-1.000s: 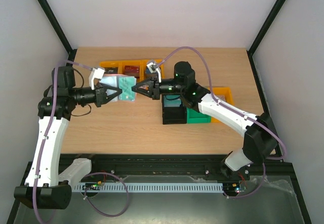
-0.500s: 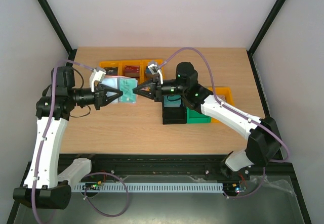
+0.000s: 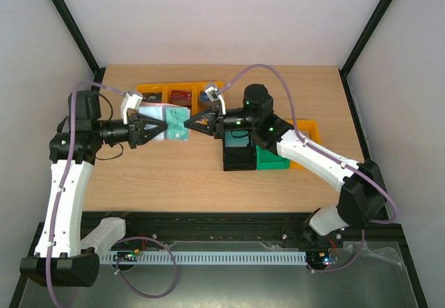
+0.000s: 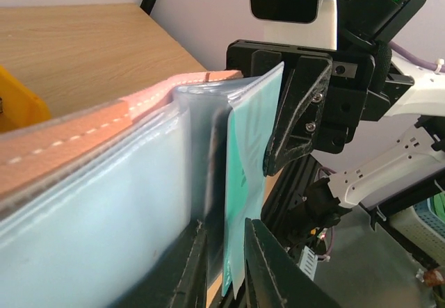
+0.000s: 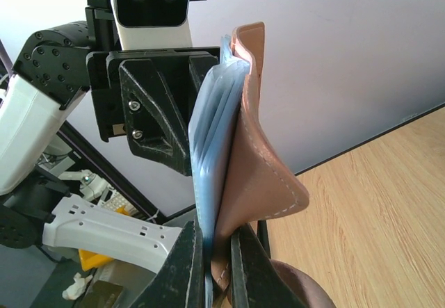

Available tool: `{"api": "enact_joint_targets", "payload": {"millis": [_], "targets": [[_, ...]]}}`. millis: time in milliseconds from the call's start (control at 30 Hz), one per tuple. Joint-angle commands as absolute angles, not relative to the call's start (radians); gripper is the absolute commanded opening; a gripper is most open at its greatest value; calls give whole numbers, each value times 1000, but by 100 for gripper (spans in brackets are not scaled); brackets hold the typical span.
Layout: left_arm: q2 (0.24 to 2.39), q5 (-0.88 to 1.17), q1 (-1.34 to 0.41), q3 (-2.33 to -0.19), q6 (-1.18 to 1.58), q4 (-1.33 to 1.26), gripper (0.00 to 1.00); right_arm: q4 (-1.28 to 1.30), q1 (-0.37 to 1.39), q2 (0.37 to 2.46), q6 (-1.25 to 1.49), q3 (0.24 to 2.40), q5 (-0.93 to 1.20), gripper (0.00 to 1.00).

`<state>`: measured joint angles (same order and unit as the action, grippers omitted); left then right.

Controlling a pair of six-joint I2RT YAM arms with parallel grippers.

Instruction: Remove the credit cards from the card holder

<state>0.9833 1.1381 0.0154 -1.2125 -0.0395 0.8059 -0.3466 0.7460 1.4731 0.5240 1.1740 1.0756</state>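
Observation:
The card holder (image 5: 261,176), reddish-brown outside and pale blue inside, hangs in the air between my two grippers above the table's back left. My right gripper (image 5: 217,230) is shut on its edge, pinching the leather and the blue sleeves together. My left gripper (image 4: 228,228) is closing on a teal credit card (image 4: 250,162) that sticks out of the holder's blue sleeves (image 4: 104,204). In the top view the teal card (image 3: 178,122) lies between the left gripper (image 3: 160,128) and the right gripper (image 3: 189,122). Other cards are hidden inside the sleeves.
Yellow bins (image 3: 174,91) with small items stand at the back behind the grippers. A black box (image 3: 238,156) and a green bin (image 3: 272,159) sit under the right arm, with another yellow bin (image 3: 307,130) to their right. The table's wooden top (image 3: 174,176) shows in front.
My left gripper has stayed about where it was, at the teal card. My right gripper has stayed about where it was, holding the holder.

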Motion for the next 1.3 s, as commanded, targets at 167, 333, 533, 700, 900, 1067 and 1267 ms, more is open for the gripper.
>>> {"api": "enact_joint_targets", "payload": {"millis": [167, 333, 533, 700, 900, 1067, 1267], "targets": [[979, 1117, 50, -1243, -76, 829, 14, -446, 753, 1445, 542, 1190, 1175, 2], [975, 1146, 50, -1206, 8, 749, 12, -458, 755, 1442, 563, 1187, 1189, 2], [979, 1185, 30, -1181, 84, 689, 13, -462, 758, 1445, 565, 1184, 1180, 2], [978, 1165, 11, -1191, 76, 702, 14, -482, 762, 1452, 576, 1182, 1178, 2], [976, 1107, -32, -1167, 96, 672, 14, -493, 770, 1465, 584, 1190, 1174, 2], [980, 1101, -52, -1176, 110, 659, 16, -495, 775, 1468, 584, 1192, 1164, 2], [977, 1104, -55, -1170, 112, 654, 6, -500, 780, 1470, 585, 1192, 1171, 2]]}}
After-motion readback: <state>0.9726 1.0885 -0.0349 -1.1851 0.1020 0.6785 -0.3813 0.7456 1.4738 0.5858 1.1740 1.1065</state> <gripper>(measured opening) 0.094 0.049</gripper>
